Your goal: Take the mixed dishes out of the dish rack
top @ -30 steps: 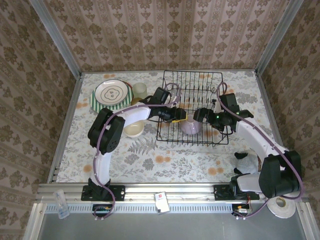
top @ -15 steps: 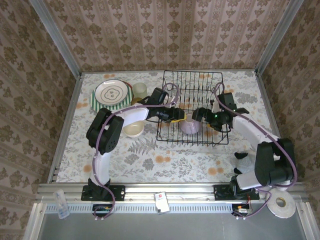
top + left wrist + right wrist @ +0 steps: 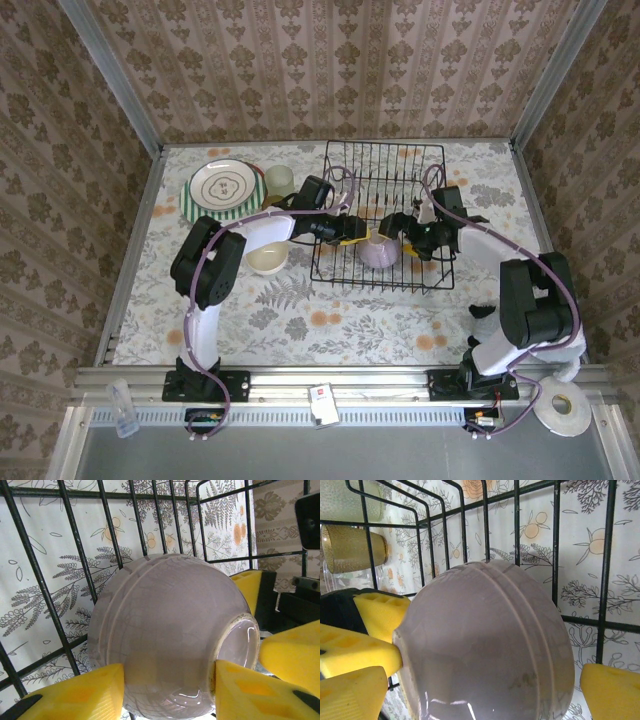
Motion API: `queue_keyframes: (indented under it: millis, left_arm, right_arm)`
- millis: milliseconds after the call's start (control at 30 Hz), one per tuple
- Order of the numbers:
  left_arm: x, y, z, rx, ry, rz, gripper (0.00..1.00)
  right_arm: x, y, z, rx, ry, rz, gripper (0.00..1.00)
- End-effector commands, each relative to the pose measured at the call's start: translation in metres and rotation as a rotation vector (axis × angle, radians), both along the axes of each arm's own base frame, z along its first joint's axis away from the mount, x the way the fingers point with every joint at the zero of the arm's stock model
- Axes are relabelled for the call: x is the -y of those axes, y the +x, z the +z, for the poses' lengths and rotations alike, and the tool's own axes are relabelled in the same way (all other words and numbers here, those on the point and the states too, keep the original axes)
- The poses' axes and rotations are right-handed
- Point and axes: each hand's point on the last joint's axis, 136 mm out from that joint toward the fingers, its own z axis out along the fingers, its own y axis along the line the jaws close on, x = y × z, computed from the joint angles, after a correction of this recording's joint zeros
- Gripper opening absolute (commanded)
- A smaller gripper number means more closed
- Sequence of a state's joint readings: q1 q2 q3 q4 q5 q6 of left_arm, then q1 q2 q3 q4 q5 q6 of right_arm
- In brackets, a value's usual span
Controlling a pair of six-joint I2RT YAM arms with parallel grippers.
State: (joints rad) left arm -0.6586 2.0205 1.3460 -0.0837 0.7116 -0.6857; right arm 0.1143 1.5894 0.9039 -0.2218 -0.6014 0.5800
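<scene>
Left wrist: left gripper [image 3: 167,690] clasps lavender bowl [image 3: 160,625]; right gripper [image 3: 481,690] gapes.

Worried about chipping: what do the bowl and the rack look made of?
The bowl looks like glazed ceramic: glossy lavender with sharp highlights. The rack is probably coated metal wire: thin, black, smooth.

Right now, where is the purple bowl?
From above, the bowl sits in the rack's near half, right of the table's middle, between the left gripper and the right gripper.
</scene>
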Motion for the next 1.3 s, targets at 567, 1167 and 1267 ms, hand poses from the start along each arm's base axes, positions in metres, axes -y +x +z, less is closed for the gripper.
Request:
queue_keyframes:
  millis: [567, 1167, 1267]
  left_arm:
    - [-0.040, -0.001, -0.054, -0.114, 0.174, 0.089, 0.46]
    - [-0.020, 0.000, -0.027, -0.069, 0.132, 0.054, 0.49]
    - [-0.016, -0.001, -0.026, -0.069, 0.129, 0.048, 0.49]
  right_arm:
    - [-0.024, 0.004, 0.042, 0.093, 0.247, 0.053, 0.93]
    - [-0.046, 0.007, 0.076, 0.163, 0.331, 0.108, 0.69]
    - [-0.047, 0.010, 0.081, 0.172, 0.347, 0.107, 0.65]
